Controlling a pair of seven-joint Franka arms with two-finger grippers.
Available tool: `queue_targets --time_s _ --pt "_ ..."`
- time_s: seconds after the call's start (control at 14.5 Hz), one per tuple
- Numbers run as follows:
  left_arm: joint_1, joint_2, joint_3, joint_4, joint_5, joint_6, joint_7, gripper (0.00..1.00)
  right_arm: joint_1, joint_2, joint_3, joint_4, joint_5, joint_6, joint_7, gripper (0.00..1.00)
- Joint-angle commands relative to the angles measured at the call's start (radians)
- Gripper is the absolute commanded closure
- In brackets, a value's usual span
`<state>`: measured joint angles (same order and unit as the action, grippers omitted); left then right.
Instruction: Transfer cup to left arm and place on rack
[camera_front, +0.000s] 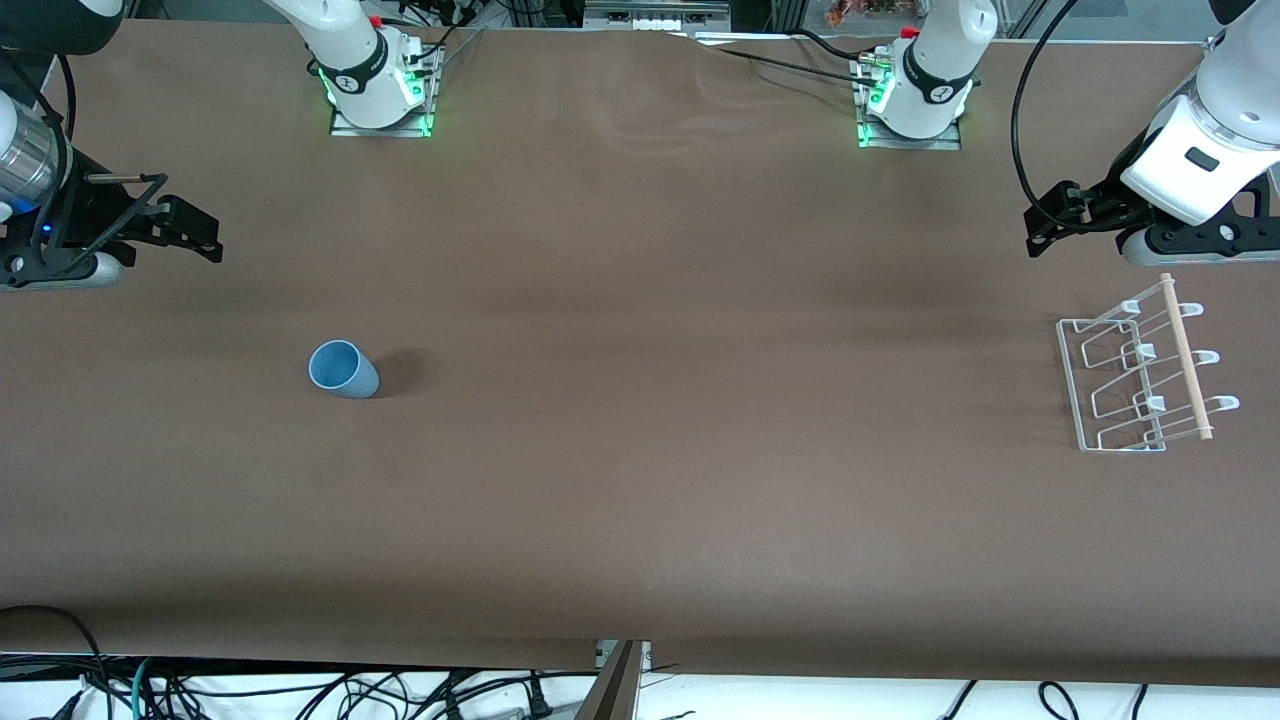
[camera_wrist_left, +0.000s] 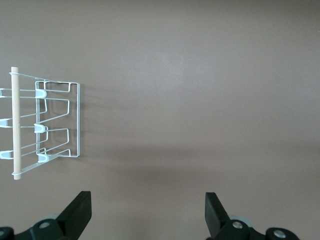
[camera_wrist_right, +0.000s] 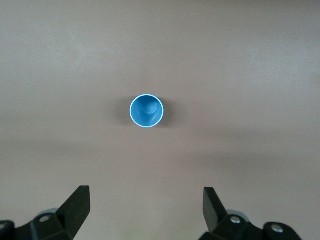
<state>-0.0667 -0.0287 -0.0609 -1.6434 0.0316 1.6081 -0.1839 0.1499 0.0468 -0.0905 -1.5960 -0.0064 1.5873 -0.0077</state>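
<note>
The light-blue cup (camera_front: 342, 369) stands upright, mouth up, on the brown table toward the right arm's end; the right wrist view looks straight down into the cup (camera_wrist_right: 147, 111). My right gripper (camera_front: 195, 228) hangs open and empty above the table, apart from the cup, and its jaws (camera_wrist_right: 146, 195) stand wide. The white wire rack (camera_front: 1069, 385) with its wooden rod (camera_front: 1186, 358) sits at the left arm's end and holds nothing. My left gripper (camera_front: 1050, 222) hovers open and empty over the table beside the rack (camera_wrist_left: 78, 120), its fingers (camera_wrist_left: 148, 200) spread.
Both arm bases (camera_front: 378, 95) (camera_front: 912, 105), lit green, stand along the table edge farthest from the front camera, with black cables (camera_front: 1020, 120) trailing near the left arm. Bare brown cloth (camera_front: 700, 380) lies between cup and rack.
</note>
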Motion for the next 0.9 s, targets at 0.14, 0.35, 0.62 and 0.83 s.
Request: queue_targets --time_s 0.14,0.35,0.62,0.83 --pt "-0.002 0.000 0.006 0.011 0.010 -0.016 0.023 0.00 0.002 0.005 0.006 0.018 -0.012 0.008 0.003 0.00" --pt "-0.002 0.001 0.006 0.011 0.004 -0.019 0.023 0.00 0.000 0.007 0.006 0.019 -0.011 0.014 0.002 0.00" --pt "-0.002 0.000 0.006 0.013 0.002 -0.019 0.023 0.00 -0.001 0.008 0.005 0.018 -0.011 0.013 -0.003 0.00" --pt "-0.002 0.000 0.006 0.013 0.002 -0.019 0.011 0.00 -0.001 0.008 0.003 0.018 -0.012 0.013 -0.003 0.00"
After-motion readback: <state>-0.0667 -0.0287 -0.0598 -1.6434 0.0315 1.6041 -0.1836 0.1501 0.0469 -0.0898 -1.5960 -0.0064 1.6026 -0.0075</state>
